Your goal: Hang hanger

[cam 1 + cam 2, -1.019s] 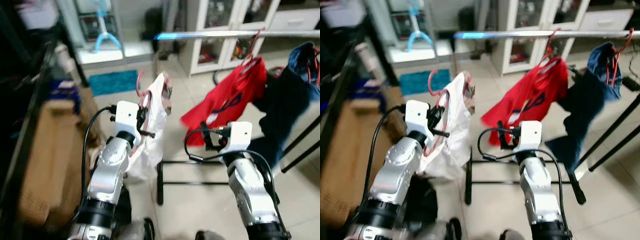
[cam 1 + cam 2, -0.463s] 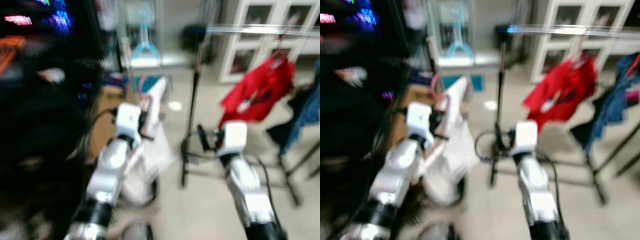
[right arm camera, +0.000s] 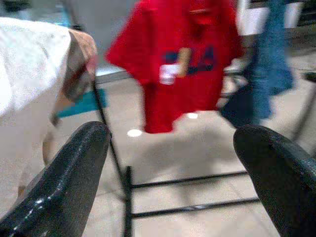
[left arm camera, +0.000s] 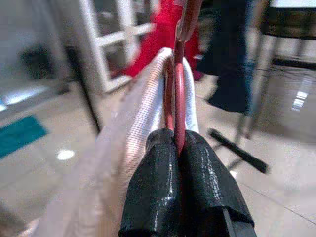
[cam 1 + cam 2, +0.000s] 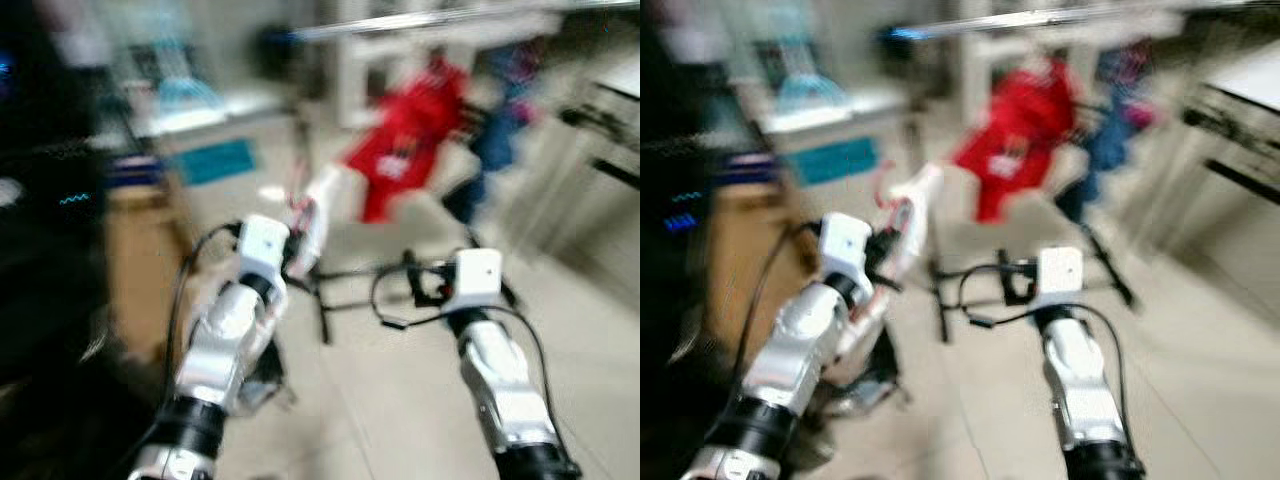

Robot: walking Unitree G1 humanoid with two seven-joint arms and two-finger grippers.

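Observation:
The head views are blurred. My left gripper (image 5: 292, 256) is shut on the red hanger (image 4: 179, 98), which carries a white garment (image 4: 143, 123); its black fingertips (image 4: 207, 192) pinch the wire. The garment (image 5: 322, 212) hangs in front of my left arm, below and short of the silver rail (image 5: 430, 20). A red shirt (image 5: 410, 130) and a blue garment (image 5: 500, 140) hang on that rail. My right gripper (image 5: 412, 282) is held at mid height, open, with nothing between its fingers (image 3: 74, 168). Beyond them are the red shirt (image 3: 182, 59) and the rack's floor bar (image 3: 187, 180).
The black rack's legs (image 5: 325, 310) stand on the tiled floor straight ahead. A cardboard box (image 5: 135, 260) and a dark shelf (image 5: 40, 200) are at the left. A teal mat (image 5: 215, 160) lies further back. Pale furniture with a dark edge (image 5: 600, 170) stands at the right.
The camera has swung, so the rack and red shirt now sit at the upper centre. The left gripper still holds the hanger with the garment, and the right stays open.

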